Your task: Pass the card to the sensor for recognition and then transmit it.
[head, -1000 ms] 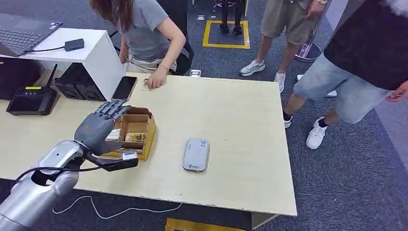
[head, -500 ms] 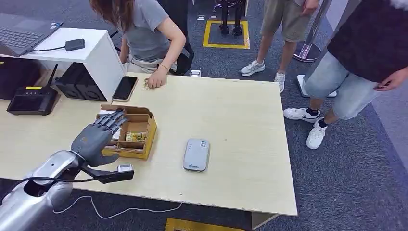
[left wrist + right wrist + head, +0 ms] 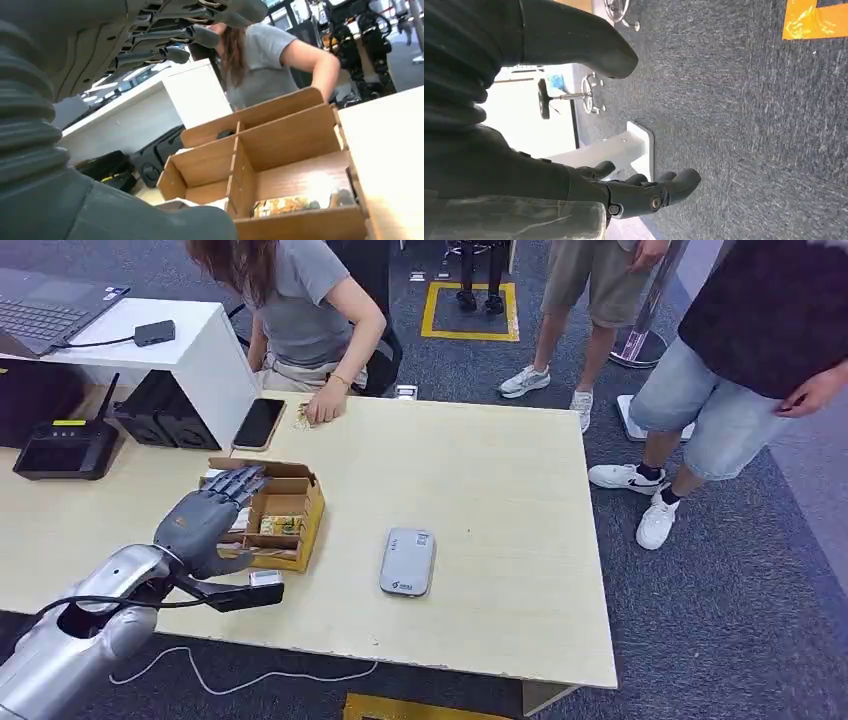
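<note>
Pale wood-grain worktop (image 3: 480, 490) carries the scene. At its 9 o'clock edge sit a black router (image 3: 68, 448) and, behind it, a white cabinet (image 3: 195, 350) bearing a laptop (image 3: 45, 305), all well clear of the work. The left robot hand (image 3: 205, 515) hovers over the near-left part of a compartmented cardboard box (image 3: 290, 508), fingers (image 3: 200, 35) spread apart and holding nothing, apparently poised to pick a card; what looks like a card (image 3: 285, 205) lies flat in a front compartment, kept there within the arm's reach. Just beyond the box, at 11 o'clock, a dark smartphone (image 3: 259, 423) lies by a seated person's hand (image 3: 325, 408) resting on the worktop's far edge. The grey card sensor (image 3: 407, 561) lies flat toward 4 o'clock of the box, near it, with bare surface between, so the path looks unobstructed; only the box's dividers may hamper the pick. Two bystanders stand on the carpet beyond the 3 o'clock edge. The right robot hand (image 3: 644, 192) hangs over the carpet, fingers loosely apart, gripping nothing.
</note>
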Tool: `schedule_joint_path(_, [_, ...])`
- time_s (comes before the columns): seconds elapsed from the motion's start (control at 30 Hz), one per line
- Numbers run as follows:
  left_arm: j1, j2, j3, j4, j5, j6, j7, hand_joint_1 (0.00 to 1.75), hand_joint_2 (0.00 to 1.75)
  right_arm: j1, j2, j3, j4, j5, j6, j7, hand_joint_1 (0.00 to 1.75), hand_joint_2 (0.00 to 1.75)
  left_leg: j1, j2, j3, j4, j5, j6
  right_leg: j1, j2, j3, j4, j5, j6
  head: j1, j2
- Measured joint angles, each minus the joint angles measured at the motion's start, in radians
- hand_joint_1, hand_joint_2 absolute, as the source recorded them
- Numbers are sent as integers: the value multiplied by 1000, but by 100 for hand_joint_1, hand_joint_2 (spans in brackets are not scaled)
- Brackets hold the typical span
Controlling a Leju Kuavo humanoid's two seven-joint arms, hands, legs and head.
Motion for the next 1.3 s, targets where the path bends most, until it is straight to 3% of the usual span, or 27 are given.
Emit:
schedule_joint_path(0.6, [24,20,-19,16,16,-28,2,0,175,-4,-10,1,0,16,1,-4,0,175,0,0,0,0,0,0,0,0,0,0,0,0,0,0])
schedule_joint_path(0.93, [20,3,-42,41,7,-30,4,0,175,-7,-11,5,0,22,1,-5,0,175,0,0,0,0,0,0,0,0,0,0,0,0,0,0])
schedule_joint_path(1.3, [6,-48,-66,109,-53,24,42,0,175,-7,-13,21,0,33,1,-5,0,175,0,0,0,0,0,0,0,0,0,0,0,0,0,0])
